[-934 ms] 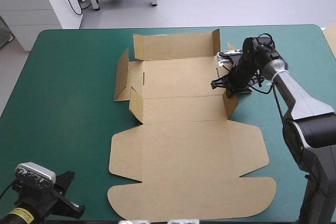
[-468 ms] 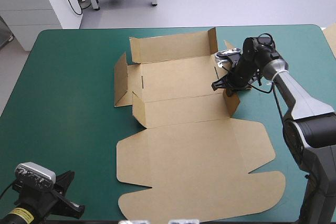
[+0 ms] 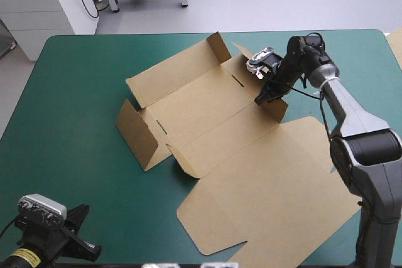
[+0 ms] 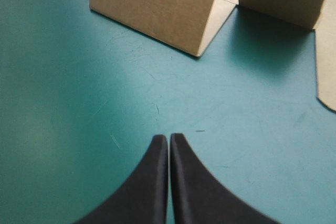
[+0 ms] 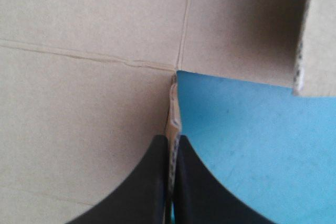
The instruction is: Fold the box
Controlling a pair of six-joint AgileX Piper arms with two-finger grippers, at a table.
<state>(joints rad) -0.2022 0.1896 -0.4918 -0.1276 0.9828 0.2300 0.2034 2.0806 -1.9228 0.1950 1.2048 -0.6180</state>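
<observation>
The brown box [image 3: 213,111] lies as a partly folded sheet, set at an angle across the table, with its long walls and end flaps raised and its lid flat toward the front right corner. My right gripper [image 3: 262,96] is at the box's right side flap, shut on the board's edge. The right wrist view shows its fingertips [image 5: 172,141] pinching that edge, with board [image 5: 79,77] on one side and teal-green cover on the other. My left gripper [image 3: 85,249] is held above the front left corner, shut and empty [image 4: 169,140]. A raised box flap [image 4: 157,3] stands ahead of it.
Bare teal-green cover [image 3: 69,92] stretches left of the box. The lid reaches the table's front edge near the right arm's base. A pale board edge [image 3: 397,45] shows at the table's right edge.
The box has swung round on the table, its lid end moving toward the front right and its far wall toward the left. My right gripper stayed on the flap and shifted slightly farther away.
</observation>
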